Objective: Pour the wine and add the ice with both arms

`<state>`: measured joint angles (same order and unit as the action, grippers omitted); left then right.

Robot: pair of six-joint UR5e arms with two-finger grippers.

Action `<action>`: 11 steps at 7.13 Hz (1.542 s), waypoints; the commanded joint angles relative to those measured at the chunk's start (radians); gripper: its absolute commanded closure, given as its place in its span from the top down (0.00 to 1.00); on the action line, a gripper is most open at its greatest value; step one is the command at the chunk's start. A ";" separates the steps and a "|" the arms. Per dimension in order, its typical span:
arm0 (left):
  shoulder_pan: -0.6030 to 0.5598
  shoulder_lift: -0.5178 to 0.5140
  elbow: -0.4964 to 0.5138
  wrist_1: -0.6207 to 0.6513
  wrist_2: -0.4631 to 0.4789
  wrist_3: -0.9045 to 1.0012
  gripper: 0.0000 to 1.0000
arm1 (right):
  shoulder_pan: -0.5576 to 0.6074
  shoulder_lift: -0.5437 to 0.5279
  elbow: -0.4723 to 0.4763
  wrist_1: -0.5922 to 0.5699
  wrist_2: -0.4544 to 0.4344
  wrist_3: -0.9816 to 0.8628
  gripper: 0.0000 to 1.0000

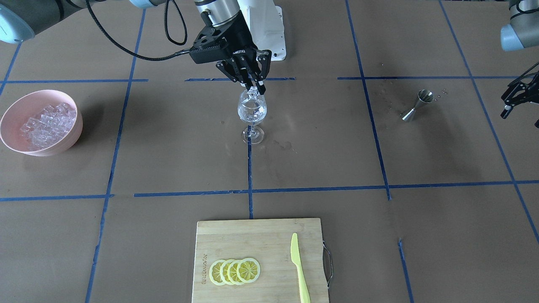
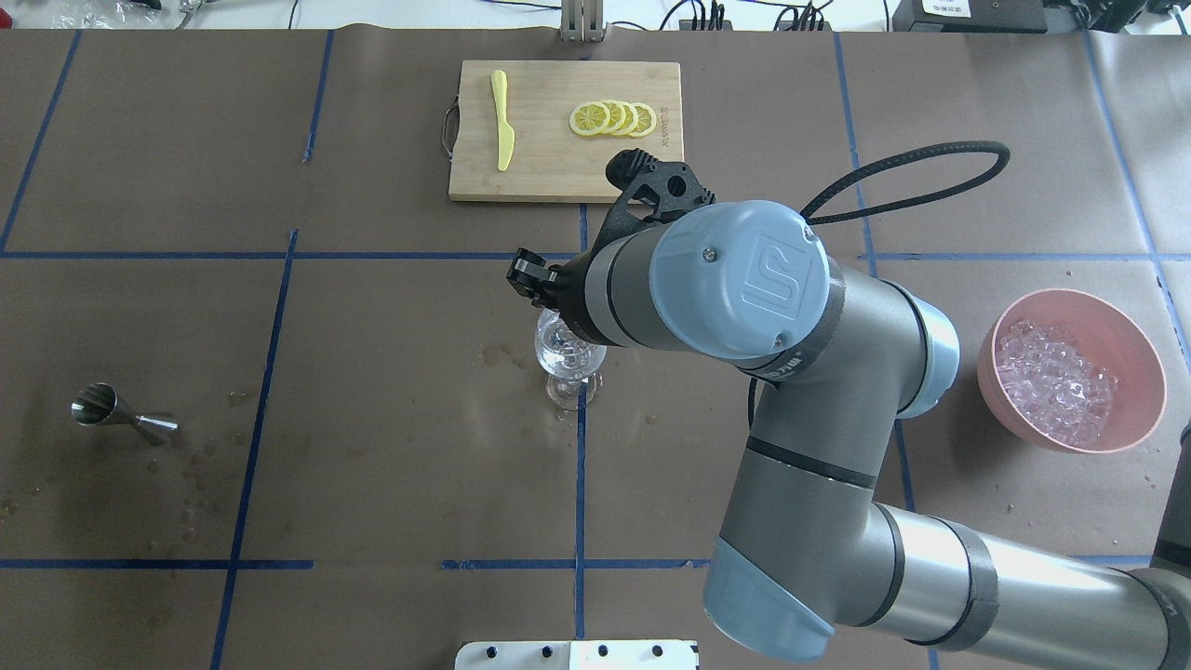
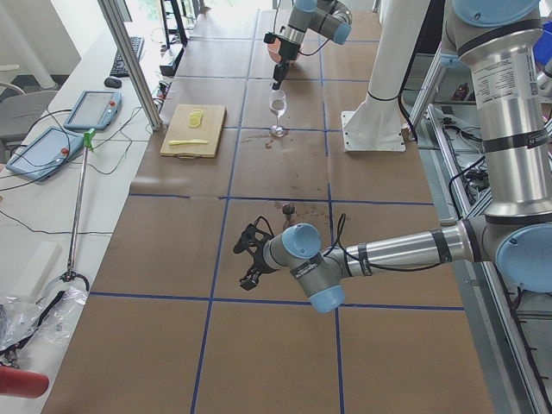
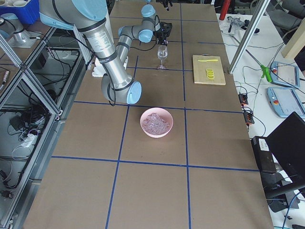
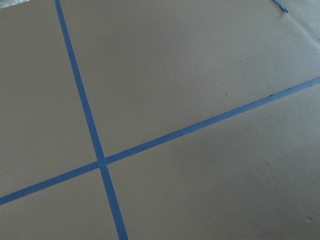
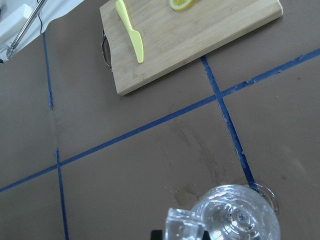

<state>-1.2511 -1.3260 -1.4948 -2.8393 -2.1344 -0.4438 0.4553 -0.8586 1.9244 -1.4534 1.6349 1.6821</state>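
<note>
Ice (image 1: 48,126): heap of clear cubes in a pink bowl (image 1: 12,118).

Front-facing view: the bowl is at the view's left, well apart from the wine glass (image 1: 252,111) standing at mid-table. The right gripper (image 1: 256,87) is directly above the glass mouth, its fingers pinching one clear cube (image 1: 252,91) just over the rim. A steel jigger (image 1: 417,106) stands upright at the view's right, with wet spots beside it. The left gripper (image 1: 518,99) is at the right edge, partly cut off, with fingers spread and nothing between them. At the near edge a cutting board (image 1: 257,235) carries overlapping lemon slices (image 1: 235,270) and a yellow knife (image 1: 299,265).

Overhead view: the right arm hides most of its gripper. The glass stands on a blue tape line, with the bowl far right and the jigger far left.

Left side view: the left gripper hovers over the table near the jigger.

Right wrist view: the held cube is at the bottom edge, against the glass rim, with the board beyond.

Left wrist view: brown table cover and crossing blue tape lines only.
</note>
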 commanded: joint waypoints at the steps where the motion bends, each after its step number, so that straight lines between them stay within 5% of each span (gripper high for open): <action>1: -0.001 0.005 -0.010 -0.002 0.001 -0.004 1.00 | -0.001 -0.002 0.001 -0.001 -0.004 0.002 0.99; 4: -0.002 0.010 -0.015 0.000 -0.004 -0.006 1.00 | 0.003 -0.013 0.030 -0.001 -0.003 -0.001 1.00; 6: -0.007 -0.007 -0.019 0.070 -0.062 -0.004 1.00 | 0.058 -0.147 0.151 0.007 0.038 -0.012 1.00; 8: -0.030 -0.012 -0.086 0.243 -0.079 0.007 1.00 | 0.223 -0.256 0.153 0.010 0.217 -0.174 1.00; 11: -0.048 -0.064 -0.148 0.438 -0.078 0.090 1.00 | 0.464 -0.402 0.107 0.008 0.372 -0.521 1.00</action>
<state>-1.2831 -1.3691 -1.6194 -2.4907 -2.2121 -0.4161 0.8123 -1.2077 2.0569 -1.4445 1.9311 1.3049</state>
